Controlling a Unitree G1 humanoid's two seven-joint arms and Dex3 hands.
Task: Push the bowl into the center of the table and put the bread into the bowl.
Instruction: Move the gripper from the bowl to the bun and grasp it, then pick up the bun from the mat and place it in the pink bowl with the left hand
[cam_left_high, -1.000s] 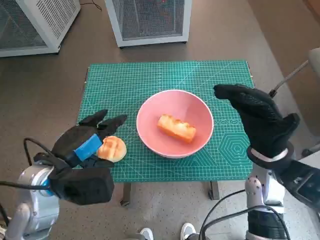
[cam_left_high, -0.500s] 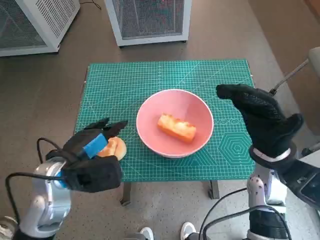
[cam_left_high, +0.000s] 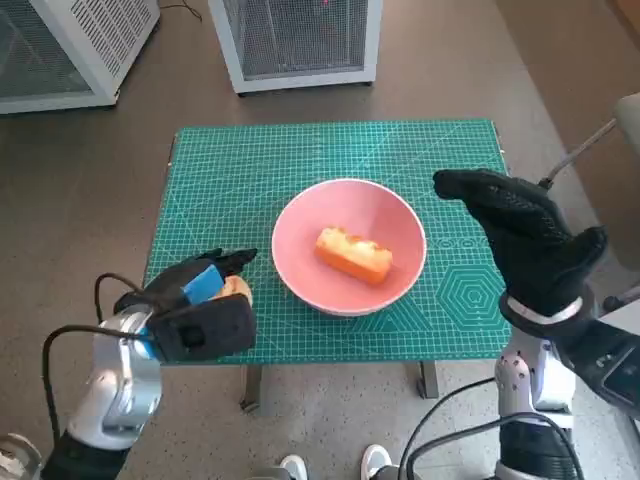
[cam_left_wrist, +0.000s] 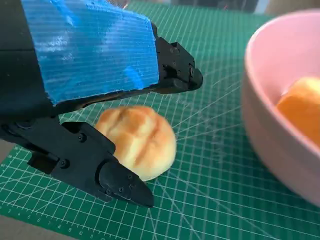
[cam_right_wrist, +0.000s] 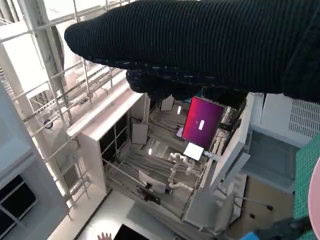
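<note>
Bowl (cam_left_high: 349, 246) sits mid worktop (cam_left_high: 250, 170) w/ a loaf (cam_left_high: 353, 255) inside; bun (cam_left_wrist: 137, 140) lies beside it (on the mat), L hand (cam_left_high: 190, 300) fingers straddling it, grip unclear; R hand (cam_left_high: 525, 240) raised, holding nothing, fingers extended.

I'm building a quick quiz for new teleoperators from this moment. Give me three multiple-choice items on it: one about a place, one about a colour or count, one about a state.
1. Where is the round bun?
A. in the bowl
B. on the mat between the left hand's fingers
C. on the floor

2. What colour is the bowl?
A. pink
B. white
C. blue

3. What is the right hand doing?
A. gripping the bowl's rim
B. holding a bun
C. raised beside the bowl, holding nothing

Key: 1 B, the left hand has fingers either side of the bun on the green mat. 2 A, pink, with a long bread piece inside. 3 C, it stands clear of everything.
</note>
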